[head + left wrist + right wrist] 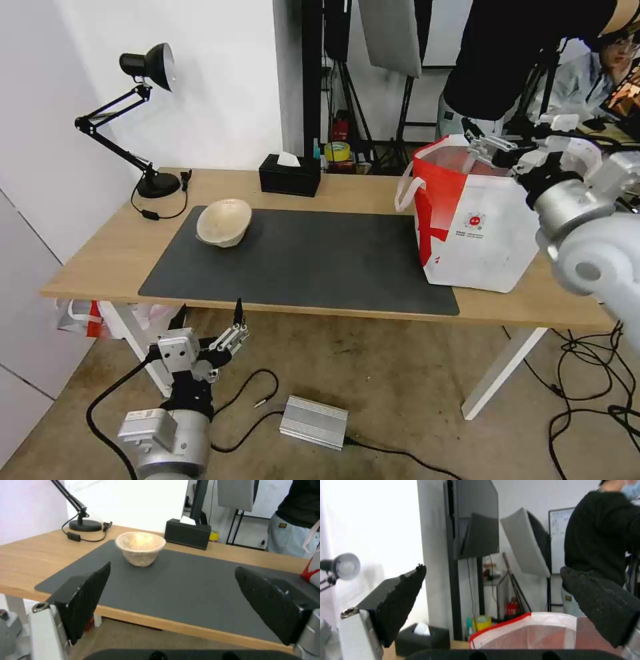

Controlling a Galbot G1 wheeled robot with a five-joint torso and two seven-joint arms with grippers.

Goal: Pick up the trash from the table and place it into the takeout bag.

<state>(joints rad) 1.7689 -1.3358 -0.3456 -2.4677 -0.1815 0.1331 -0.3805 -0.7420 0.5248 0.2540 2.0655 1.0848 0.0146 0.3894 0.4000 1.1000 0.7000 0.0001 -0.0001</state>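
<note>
Light wood forms the top of a long table [347,193] on white legs, with a large dark grey mat [313,260] laid across its middle and a white wall behind. On the mat's far left corner sits a beige paper bowl [225,223], empty and tipped slightly to one side. Behind it on the wood are a black desk lamp [137,120] and a black tissue box [289,175]. At the table's right end stands the takeout bag [477,223], boxy, red and white, with white handles, a small round logo and an open top. The right gripper [492,144] hangs just above the bag's open mouth, its two black fingers [400,597] spread wide apart with nothing between them; below them the right wrist view shows the bag's red rim and pale lining. The left gripper [210,319] is low, in front of the table's near edge and above the tabletop's level, pointing toward the bowl, its fingers [88,597] also spread apart and empty. A silver box [313,421] and cables lie on the floor.
</note>
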